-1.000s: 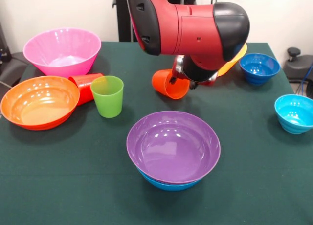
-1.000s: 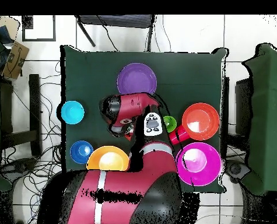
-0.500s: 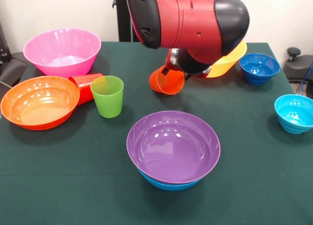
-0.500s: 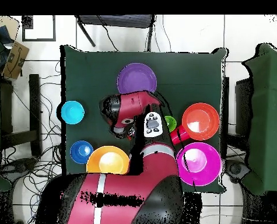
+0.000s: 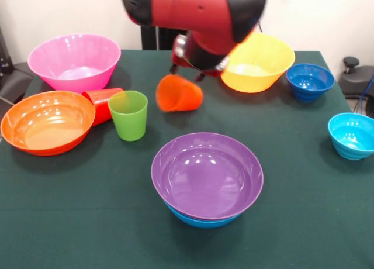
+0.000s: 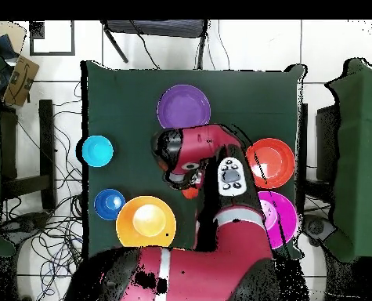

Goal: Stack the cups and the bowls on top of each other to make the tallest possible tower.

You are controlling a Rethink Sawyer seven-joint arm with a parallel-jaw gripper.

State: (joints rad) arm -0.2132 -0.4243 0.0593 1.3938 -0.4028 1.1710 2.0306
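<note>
**Orange cup tilted beneath my arm, purple bowl nested on blue bowl**

My arm (image 5: 193, 11) enters over the back-middle of the green table (image 5: 70, 222), its red and black housing covering my gripper in the overhead view; in the front view my fingers show, spread wide, but I cannot tell whether they are pinching anything. The orange cup (image 5: 178, 94) is tilted just below my wrist, near the table's middle, its base toward the lime green cup (image 5: 128, 114); whether I am touching it I cannot tell. In the overhead view only a sliver of orange (image 6: 190, 190) shows at the edge of my arm (image 6: 193, 149).

The lime green cup stands upright, mouth up, toward the table's left side in the front view. The red cup (image 5: 102, 104) lies on its side just behind it, resting against the rim of the large orange bowl (image 5: 47, 122) at the left edge. The large pink bowl (image 5: 74, 61) sits in the back-left corner. The yellow bowl (image 5: 258, 62) sits at the back edge, right of my arm, with the small ribbed dark blue bowl (image 5: 310, 81) just beside it toward the back-right corner. The small ribbed cyan bowl (image 5: 352, 135) stands at the right edge, well apart from the others.

The tower so far: the purple bowl (image 5: 207, 174) sits mouth up inside the blue bowl (image 5: 201, 220), of which only the lower rim shows, near the front-middle of the table.
</note>
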